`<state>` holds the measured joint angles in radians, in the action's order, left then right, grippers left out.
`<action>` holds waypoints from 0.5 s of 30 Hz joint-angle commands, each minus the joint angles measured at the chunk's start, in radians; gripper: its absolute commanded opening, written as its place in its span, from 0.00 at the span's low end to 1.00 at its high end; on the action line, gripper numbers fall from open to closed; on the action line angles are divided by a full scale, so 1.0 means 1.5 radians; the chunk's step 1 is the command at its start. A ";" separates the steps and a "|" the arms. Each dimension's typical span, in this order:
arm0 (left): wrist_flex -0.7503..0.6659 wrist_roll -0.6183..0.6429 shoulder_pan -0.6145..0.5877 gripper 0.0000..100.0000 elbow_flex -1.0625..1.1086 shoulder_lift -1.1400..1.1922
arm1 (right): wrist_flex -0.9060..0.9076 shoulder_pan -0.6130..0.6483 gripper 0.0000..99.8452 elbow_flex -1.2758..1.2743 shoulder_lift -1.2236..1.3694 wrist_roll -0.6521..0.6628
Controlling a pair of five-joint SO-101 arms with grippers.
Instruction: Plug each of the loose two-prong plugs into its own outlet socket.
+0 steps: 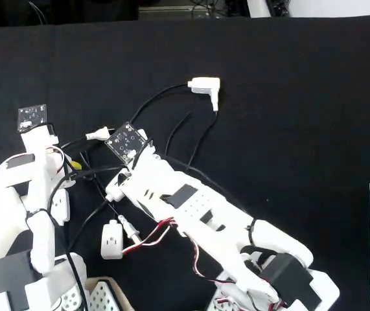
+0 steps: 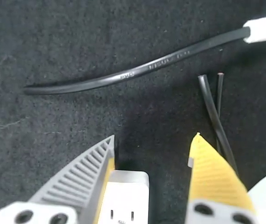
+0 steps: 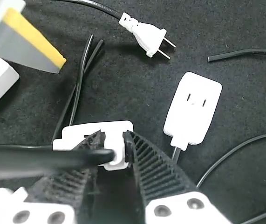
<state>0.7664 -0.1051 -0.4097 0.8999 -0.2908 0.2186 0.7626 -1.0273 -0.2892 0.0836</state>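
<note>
One white block [image 3: 77, 133] pinched in right tool [image 3: 113, 138]; outlet socket [image 3: 193, 112] just beside.

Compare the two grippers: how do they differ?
The left gripper is yellow-padded; the right gripper is black. The left gripper is open, straddling a socket; the right gripper is shut on a white block. Both point down at the black cloth.
</note>
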 commanded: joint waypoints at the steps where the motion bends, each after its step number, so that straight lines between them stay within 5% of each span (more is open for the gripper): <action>1: -0.011 0.007 -0.021 0.26 -0.002 -0.023 | -0.012 0.002 0.01 0.039 -0.001 0.004; 15: -0.011 0.006 -0.021 0.26 -0.002 -0.023 | -0.045 -0.011 0.01 0.043 0.058 0.004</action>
<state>0.7664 -0.1051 -0.4097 0.8999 -0.2908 0.1542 0.7580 -1.0027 -0.2171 0.0836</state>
